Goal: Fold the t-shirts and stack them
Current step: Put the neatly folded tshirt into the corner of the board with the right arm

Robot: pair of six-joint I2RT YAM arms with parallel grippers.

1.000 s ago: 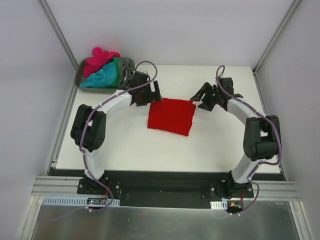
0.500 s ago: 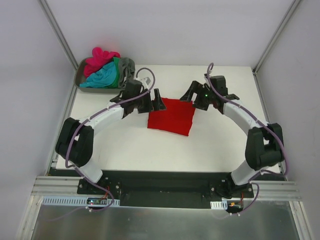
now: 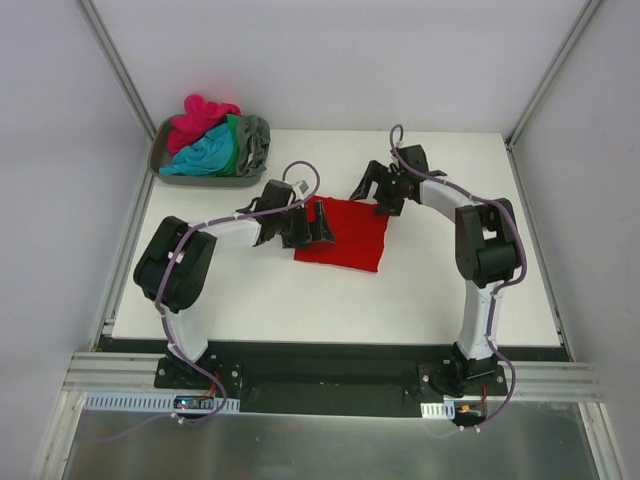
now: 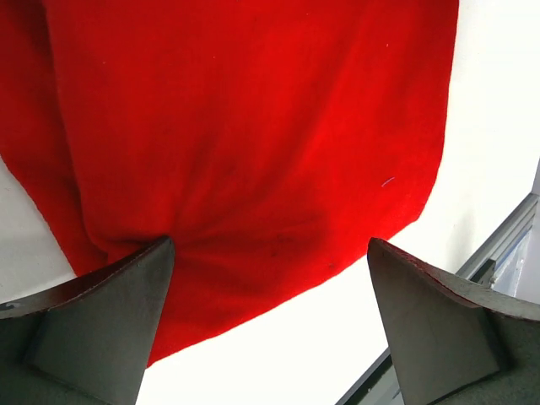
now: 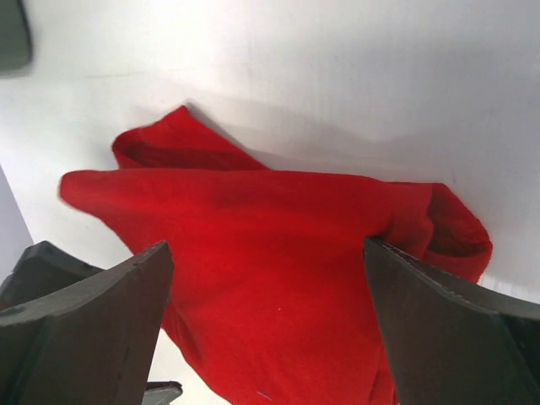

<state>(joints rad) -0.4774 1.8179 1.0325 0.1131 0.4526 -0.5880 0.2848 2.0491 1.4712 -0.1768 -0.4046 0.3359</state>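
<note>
Count: one red shirt [image 3: 342, 233] on table [image 3: 300, 300] | four shirts [image 3: 205, 135] heaped in one tray [image 3: 200, 180] | both jaws wide, empty

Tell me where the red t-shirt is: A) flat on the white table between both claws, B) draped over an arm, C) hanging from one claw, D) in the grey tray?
A: the red t-shirt lies folded on the table, the left claw and right claw open at its edges, gripping nothing.
</note>
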